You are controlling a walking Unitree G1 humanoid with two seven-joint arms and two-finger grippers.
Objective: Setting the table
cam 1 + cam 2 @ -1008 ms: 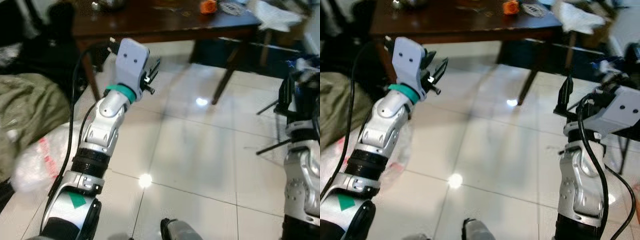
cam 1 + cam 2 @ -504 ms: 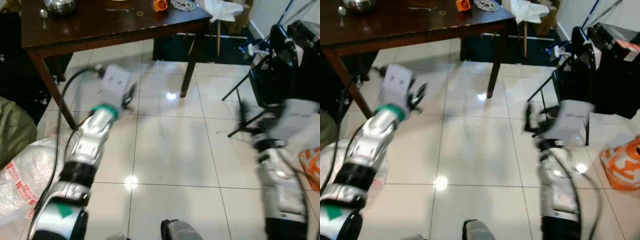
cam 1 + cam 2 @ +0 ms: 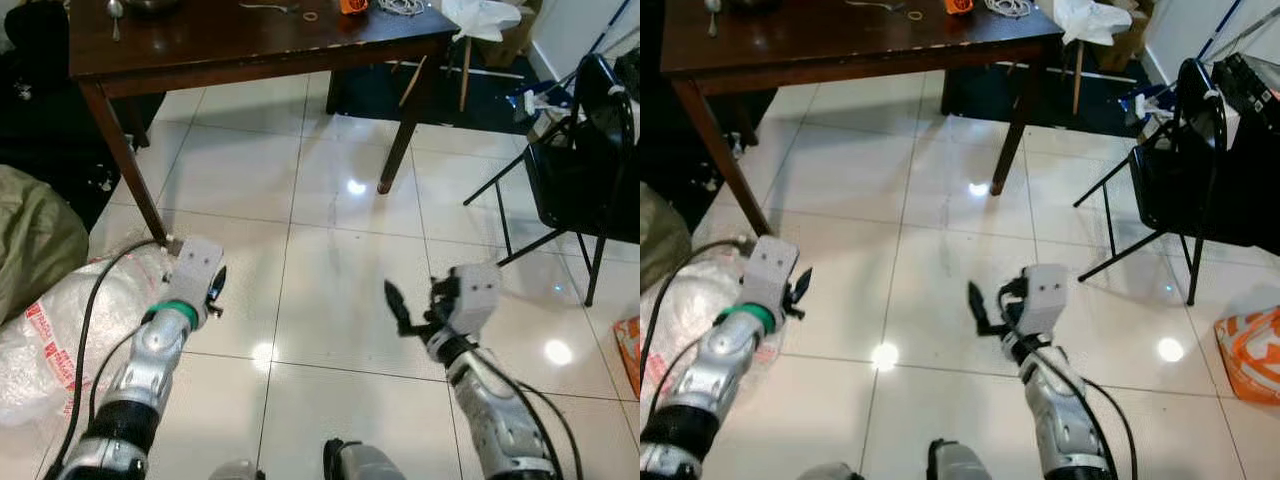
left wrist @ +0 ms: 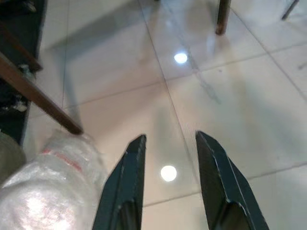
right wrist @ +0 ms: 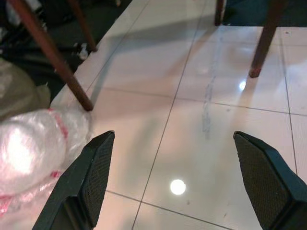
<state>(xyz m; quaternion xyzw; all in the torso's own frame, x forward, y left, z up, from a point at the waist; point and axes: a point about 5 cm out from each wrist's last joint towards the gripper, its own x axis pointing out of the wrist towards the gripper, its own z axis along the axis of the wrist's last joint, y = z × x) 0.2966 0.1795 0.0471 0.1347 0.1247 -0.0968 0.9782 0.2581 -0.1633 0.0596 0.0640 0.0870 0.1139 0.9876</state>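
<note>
Both tools empty: left tool [image 3: 216, 290] narrow gap, right tool [image 3: 985, 308] spread wide. Table [image 3: 240, 40] w/ spoon [image 3: 114, 10] at 12 o'clock. Risk imo: clipping plastic bag [image 3: 60, 320] at 9 or chair [image 3: 580, 170] at 2 when walking.

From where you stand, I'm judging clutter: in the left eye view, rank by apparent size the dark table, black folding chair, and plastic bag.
1. Dark table
2. Black folding chair and plastic bag: similar; bag sits nearer, so unsure.

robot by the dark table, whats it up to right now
Nothing is being handled. The robot stands on the tiled floor short of the dark wooden table, both arms held low. The left gripper and the right gripper are open and empty. A spoon lies on the table. A clear plastic bag sits on the robot's left.
</note>
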